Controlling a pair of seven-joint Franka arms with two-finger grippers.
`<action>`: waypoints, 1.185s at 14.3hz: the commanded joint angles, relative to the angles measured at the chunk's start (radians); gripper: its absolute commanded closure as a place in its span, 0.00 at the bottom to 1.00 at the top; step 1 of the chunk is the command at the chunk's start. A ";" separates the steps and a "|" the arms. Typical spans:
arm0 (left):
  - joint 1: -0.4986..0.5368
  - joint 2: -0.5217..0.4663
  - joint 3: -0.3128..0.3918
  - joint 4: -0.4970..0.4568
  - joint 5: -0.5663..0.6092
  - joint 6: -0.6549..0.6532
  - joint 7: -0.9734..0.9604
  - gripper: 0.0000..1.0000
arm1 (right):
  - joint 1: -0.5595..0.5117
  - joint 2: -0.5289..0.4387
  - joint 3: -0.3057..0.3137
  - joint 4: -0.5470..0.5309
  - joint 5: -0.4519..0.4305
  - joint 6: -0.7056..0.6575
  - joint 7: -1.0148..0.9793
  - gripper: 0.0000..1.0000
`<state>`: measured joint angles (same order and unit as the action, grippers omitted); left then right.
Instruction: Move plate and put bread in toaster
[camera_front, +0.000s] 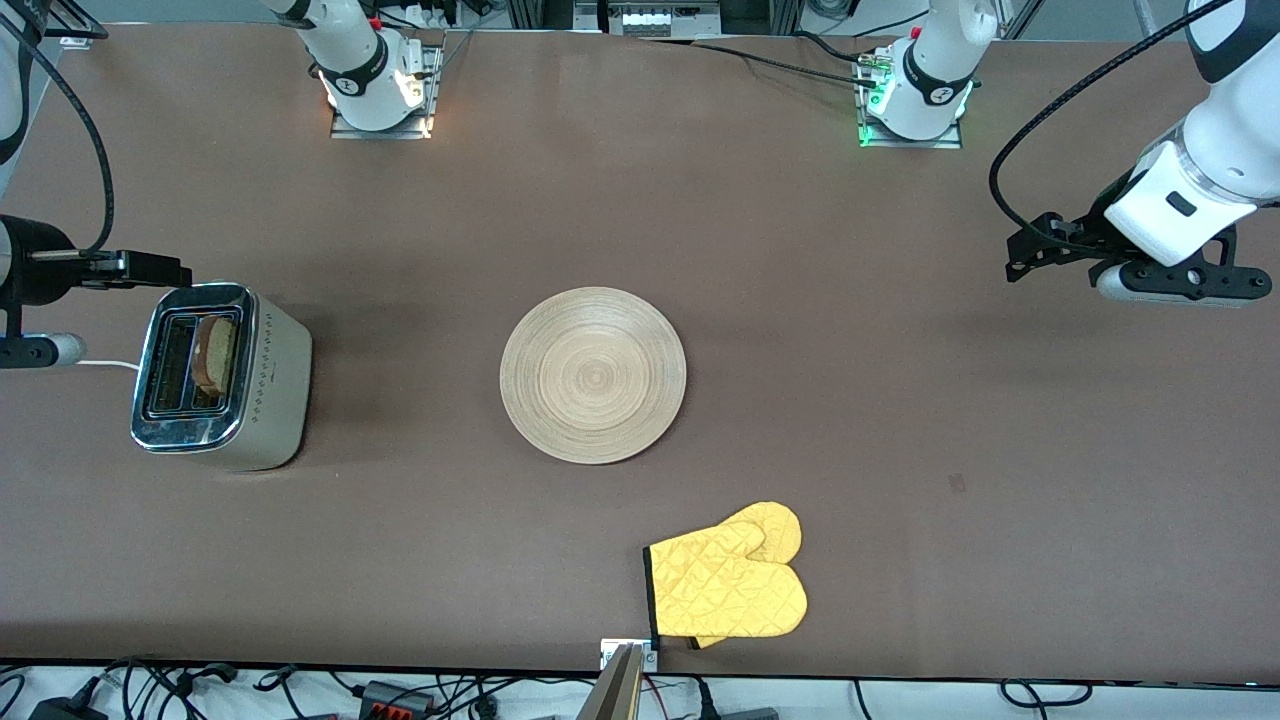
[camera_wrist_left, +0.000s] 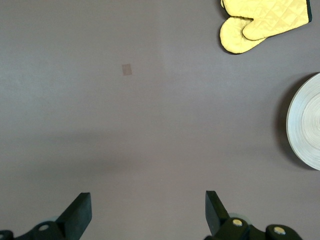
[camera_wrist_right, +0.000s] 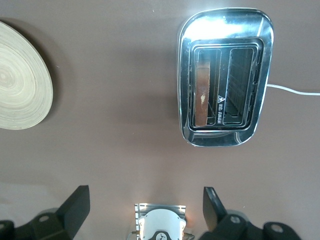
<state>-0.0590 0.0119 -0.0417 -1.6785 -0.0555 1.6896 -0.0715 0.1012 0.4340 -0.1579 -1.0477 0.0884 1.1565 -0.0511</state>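
Note:
The round light-wood plate (camera_front: 593, 375) lies flat at the middle of the table, with nothing on it; it also shows in the wrist views, plate (camera_wrist_left: 307, 122) and plate (camera_wrist_right: 20, 80). The chrome-topped toaster (camera_front: 220, 375) stands toward the right arm's end. The bread (camera_front: 215, 352) stands upright in one slot, seen edge-on as the bread (camera_wrist_right: 202, 95) in the toaster (camera_wrist_right: 225, 30). My right gripper (camera_wrist_right: 145, 200) hangs open and holds nothing, up beside the toaster at the table's end (camera_front: 40, 280). My left gripper (camera_wrist_left: 148, 205) is open over bare table at the left arm's end (camera_front: 1165, 265).
A yellow quilted oven mitt (camera_front: 730, 580) lies nearer to the front camera than the plate, by the table's edge; the left wrist view also shows the mitt (camera_wrist_left: 260, 22). A white cord (camera_front: 105, 364) runs from the toaster off the table's end. Both arm bases (camera_front: 375, 85) stand along the back edge.

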 joint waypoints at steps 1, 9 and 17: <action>0.004 -0.010 -0.006 -0.004 0.023 -0.005 0.006 0.00 | -0.008 -0.011 -0.006 0.005 0.007 -0.027 0.011 0.00; 0.004 -0.010 -0.006 -0.004 0.023 -0.004 0.006 0.00 | -0.060 -0.289 0.020 -0.392 -0.028 0.204 0.022 0.00; 0.002 -0.010 -0.007 -0.004 0.023 -0.004 0.006 0.00 | -0.192 -0.465 0.175 -0.643 -0.093 0.380 0.031 0.00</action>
<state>-0.0589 0.0119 -0.0420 -1.6785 -0.0555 1.6896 -0.0715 -0.0489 0.0163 -0.0257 -1.6240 0.0017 1.4988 -0.0339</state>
